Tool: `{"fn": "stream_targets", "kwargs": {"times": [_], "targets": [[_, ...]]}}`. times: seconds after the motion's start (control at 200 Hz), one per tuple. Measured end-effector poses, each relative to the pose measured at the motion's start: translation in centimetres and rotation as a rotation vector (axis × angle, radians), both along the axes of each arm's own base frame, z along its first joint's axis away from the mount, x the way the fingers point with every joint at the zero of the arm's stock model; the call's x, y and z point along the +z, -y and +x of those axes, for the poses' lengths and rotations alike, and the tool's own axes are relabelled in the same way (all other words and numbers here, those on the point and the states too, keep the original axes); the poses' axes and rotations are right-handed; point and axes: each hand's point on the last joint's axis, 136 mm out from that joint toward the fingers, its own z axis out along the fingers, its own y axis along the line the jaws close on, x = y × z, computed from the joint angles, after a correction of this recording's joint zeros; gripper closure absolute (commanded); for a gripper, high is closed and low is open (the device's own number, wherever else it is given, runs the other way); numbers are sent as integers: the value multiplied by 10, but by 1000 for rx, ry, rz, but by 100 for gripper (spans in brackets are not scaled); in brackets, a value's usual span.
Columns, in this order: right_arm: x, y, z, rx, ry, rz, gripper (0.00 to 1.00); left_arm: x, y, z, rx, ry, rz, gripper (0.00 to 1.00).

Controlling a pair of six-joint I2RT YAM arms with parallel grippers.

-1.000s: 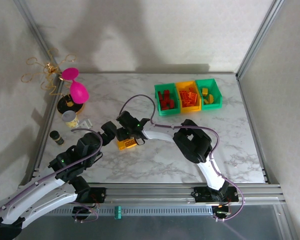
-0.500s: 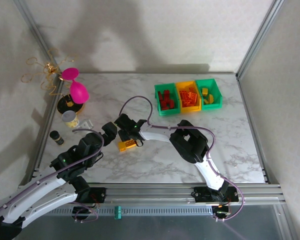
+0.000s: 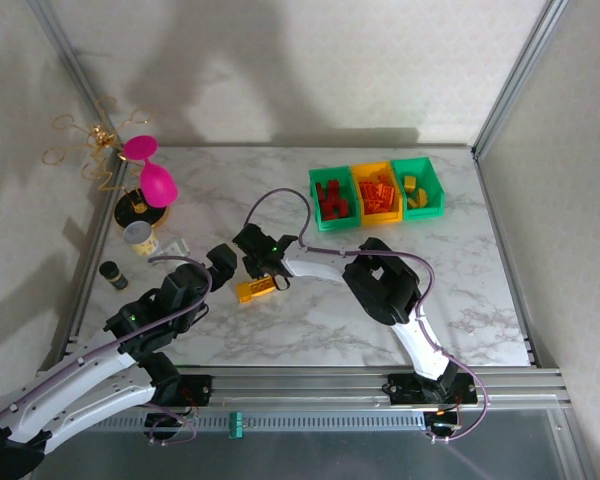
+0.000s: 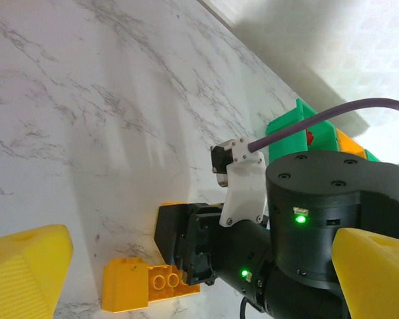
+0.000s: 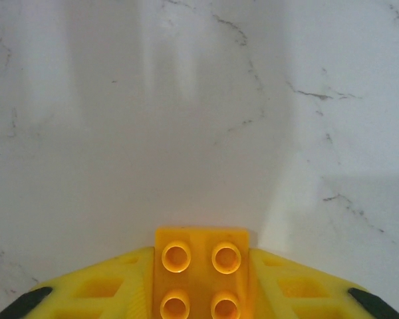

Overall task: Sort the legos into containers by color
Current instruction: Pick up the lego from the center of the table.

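- Gold in colour, a thin wire ornament [image 3: 80, 145] stands at the far left corner; its loops are too fine to make out the shape.
- Beside it, two glossy pink plastic cups [image 3: 152, 178] sit on a dark round base. How they are fixed to it I cannot tell.
- In front of these are a small white cup [image 3: 139, 237] and a small dark bottle [image 3: 112, 275], near the left edge of the white marble table [image 3: 310, 320].
- From the top camera the left gripper [image 3: 220, 262] hangs low over the marble, just left of the brick. In its wrist camera the two yellow fingertips [image 4: 26, 269] stand far apart at the frame edges, so the jaws are wide and hold nothing.
- The yellow-orange studded plastic brick [image 4: 149, 286] lies on the marble, a little left of the table middle. Its far end is hidden behind the black right gripper [image 4: 193, 256].
- In the right wrist camera the yellow fingers [image 5: 113, 286] press both sides of another brick, so the jaws are narrow and clamp it. Four studs show, the lower two cut by the frame edge.
- At the far right stands a row of three joined open plastic bins [image 3: 328, 226], green, yellow, green, well apart from the grippers.
- They contain red bricks [image 3: 332, 200], orange bricks [image 3: 379, 193] and yellow bricks [image 3: 414, 190]. The number in each is hard to count.
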Motion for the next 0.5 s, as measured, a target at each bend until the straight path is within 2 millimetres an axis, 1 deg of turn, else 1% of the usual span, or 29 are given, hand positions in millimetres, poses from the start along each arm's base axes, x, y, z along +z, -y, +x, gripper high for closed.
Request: {"fn": "stream_targets", "kwargs": {"times": [0.07,0.135,0.265,0.335,0.401,0.501], "targets": [[5,7,3,-14,-11,15,66,0,1,0,-4,0,1,0],[14,17,9,-36,-7,27,66,0,2,0,-10,0,5,0],[44,43,25,-98,22,66,66,-1,7,4,-24,-4,11,0],[64,62,35,-142,47,92,66,-3,13,7,-43,-12,17,0],[82,84,48,-193,77,113,66,-4,21,10,-68,-22,22,0],[106,125,72,-290,120,137,66,-6,36,17,-116,-35,29,0]]}}
